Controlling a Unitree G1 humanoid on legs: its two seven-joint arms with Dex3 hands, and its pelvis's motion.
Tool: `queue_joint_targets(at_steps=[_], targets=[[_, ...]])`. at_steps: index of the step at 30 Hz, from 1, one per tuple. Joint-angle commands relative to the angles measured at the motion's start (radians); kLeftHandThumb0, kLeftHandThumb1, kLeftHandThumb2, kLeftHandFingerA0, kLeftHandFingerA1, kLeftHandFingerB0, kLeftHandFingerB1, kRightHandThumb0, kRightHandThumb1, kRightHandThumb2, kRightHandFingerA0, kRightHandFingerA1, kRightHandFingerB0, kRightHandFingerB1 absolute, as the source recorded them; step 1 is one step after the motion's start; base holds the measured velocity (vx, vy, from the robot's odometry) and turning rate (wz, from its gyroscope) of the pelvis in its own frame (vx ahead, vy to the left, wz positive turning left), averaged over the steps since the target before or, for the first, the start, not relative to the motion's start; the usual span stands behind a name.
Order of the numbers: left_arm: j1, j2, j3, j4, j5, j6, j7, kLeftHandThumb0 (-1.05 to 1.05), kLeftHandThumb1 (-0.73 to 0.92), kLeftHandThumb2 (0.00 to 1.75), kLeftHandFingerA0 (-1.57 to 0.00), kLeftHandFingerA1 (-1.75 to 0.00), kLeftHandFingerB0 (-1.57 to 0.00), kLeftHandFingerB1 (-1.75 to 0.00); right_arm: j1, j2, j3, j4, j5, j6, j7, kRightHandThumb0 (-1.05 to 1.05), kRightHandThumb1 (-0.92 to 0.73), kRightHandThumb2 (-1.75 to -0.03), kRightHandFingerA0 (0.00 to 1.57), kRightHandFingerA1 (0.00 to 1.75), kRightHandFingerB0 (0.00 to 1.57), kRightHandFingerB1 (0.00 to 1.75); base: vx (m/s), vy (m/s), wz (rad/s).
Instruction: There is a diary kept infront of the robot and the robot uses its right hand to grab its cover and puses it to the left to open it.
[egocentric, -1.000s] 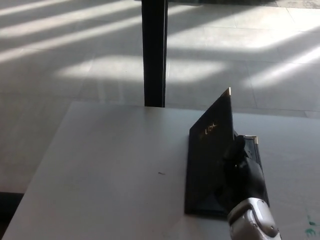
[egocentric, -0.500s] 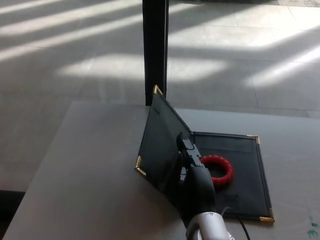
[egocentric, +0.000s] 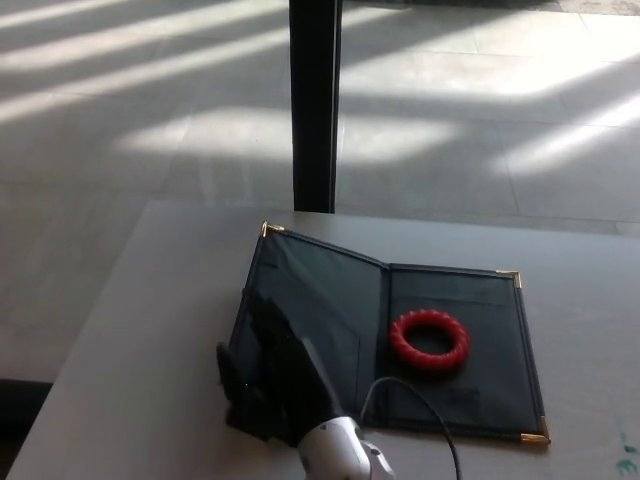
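- Since half a second ago, we see the cover (egocentric: 300, 300) go from standing nearly upright to lying almost flat on the left side of the diary (egocentric: 400, 330), and the right hand (egocentric: 265, 385) has travelled with it toward the lower left of the frame.
- The right hand now sits at the lower centre-left, over the near left corner of the cover, its dark fingers (egocentric: 232, 378) reaching past the cover's left edge. We cannot tell whether the fingers pinch the cover or only rest on it.
- Behind the hand, the pale wrist (egocentric: 340, 455) enters from the bottom edge, with a thin black cable (egocentric: 420, 410) arcing over the diary's lower part.
- The diary lies open in the centre of the frame, dark inside, with gold corners showing at its upper left, upper right and lower right.
- A red ring (egocentric: 429, 340) lies on the right-hand page, just beside the centre fold.
- The diary rests on a grey table (egocentric: 150, 330) filling the lower half of the frame.
- Beyond the table's far edge, a black post (egocentric: 315, 100) rises at upper centre from a sunlit tiled floor (egocentric: 120, 100).
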Motion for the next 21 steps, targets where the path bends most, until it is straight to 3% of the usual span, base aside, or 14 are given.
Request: queue_joint_targets(at_steps=[1,6,7,8,9,10,11,12,16,17,18,19,21], targets=[[-0.041,0.064,-0.057,-0.002,0.077,-0.073,0.041,-0.72,0.90,0.67,-0.45,-0.51,-0.41,-0.45,-0.367,-0.066,0.251,0.271,-0.405,0.260,0.213,-1.05,-0.92,-0.94,0.00,0.14,0.00,0.06,0.00,0.000,0.00],[-0.073,0.081,-0.091,-0.015,0.089,-0.043,0.030,-0.71,0.92,0.67,-0.40,-0.48,-0.36,-0.44,-0.474,-0.139,0.378,0.333,-0.477,0.287,0.374,-1.05,-0.92,-0.90,0.00,0.12,0.00,0.14,0.00,0.000,0.00],[-0.077,0.084,-0.094,-0.014,0.087,-0.042,0.023,-0.71,0.92,0.69,-0.36,-0.45,-0.33,-0.42,-0.477,-0.150,0.393,0.339,-0.482,0.287,0.386,-1.05,-0.92,-0.82,0.00,0.17,0.00,0.28,0.00,0.000,0.00],[-0.085,0.088,-0.098,-0.012,0.087,-0.042,0.016,-0.68,0.74,1.13,-0.36,-0.59,-0.20,-0.50,-0.483,-0.168,0.421,0.356,-0.496,0.298,0.424,-1.05,-0.92,-0.84,0.00,0.24,0.00,0.29,0.00,0.000,0.00],[-0.089,0.091,-0.100,-0.008,0.087,-0.045,0.013,-0.68,0.73,1.13,-0.36,-0.59,-0.20,-0.50,-0.489,-0.176,0.437,0.365,-0.498,0.305,0.449,-1.05,-0.92,-0.84,0.00,0.28,0.00,0.31,0.00,0.000,0.00],[-0.094,0.096,-0.103,-0.007,0.087,-0.045,0.009,-0.67,0.73,1.13,-0.36,-0.59,-0.19,-0.49,-0.494,-0.188,0.453,0.369,-0.497,0.317,0.489,-1.05,-0.69,-1.23,0.01,0.27,0.00,0.24,0.00,0.000,0.00],[-0.096,0.097,-0.105,-0.008,0.087,-0.044,0.009,-0.67,0.73,1.13,-0.36,-0.59,-0.19,-0.49,-0.497,-0.191,0.459,0.372,-0.494,0.322,0.500,-1.05,-0.69,-1.23,0.01,0.27,0.00,0.24,0.00,0.000,0.00],[-0.100,0.099,-0.103,-0.003,0.083,-0.038,0.017,-0.71,0.91,0.67,-0.40,-0.44,-0.34,-0.41,-0.485,-0.201,0.463,0.359,-0.484,0.337,0.518,-1.05,-0.71,-1.24,0.02,0.24,0.04,0.22,0.00,0.000,0.00],[-0.102,0.096,-0.117,0.001,0.095,-0.039,0.022,-0.72,0.92,0.67,-0.40,-0.45,-0.34,-0.41,-0.459,-0.227,0.462,0.324,-0.451,0.358,0.568,-1.05,-0.79,-1.33,0.00,0.19,0.05,0.18,0.00,0.000,0.00],[-0.094,0.087,-0.118,-0.002,0.092,-0.054,0.010,-0.71,0.87,0.71,-0.38,-0.47,-0.31,-0.42,-0.445,-0.238,0.434,0.298,-0.424,0.366,0.560,-1.05,-0.92,-0.88,0.00,0.27,0.00,0.26,0.00,0.000,0.00],[-0.077,0.076,-0.123,-0.004,0.095,-0.070,-0.004,-0.64,0.75,1.13,-0.35,-0.59,-0.19,-0.50,-0.424,-0.254,0.390,0.255,-0.385,0.374,0.548,-1.05,-0.76,-1.10,0.00,0.23,0.00,0.21,0.00,0.000,0.00],[-0.061,0.065,-0.124,-0.017,0.090,-0.070,-0.013,-0.64,0.75,1.13,-0.34,-0.59,-0.17,-0.49,-0.399,-0.306,0.303,0.152,-0.325,0.345,0.525,-1.05,-0.86,-1.32,0.00,0.22,0.08,0.21,0.00,0.000,0.00],[-0.050,0.056,-0.120,-0.019,0.083,-0.072,-0.010,-0.61,0.74,1.13,-0.34,-0.60,-0.17,-0.50,-0.395,-0.327,0.258,0.102,-0.299,0.342,0.534,-1.05,-0.88,-1.31,0.00,0.20,0.00,0.21,0.00,0.000,0.00]])
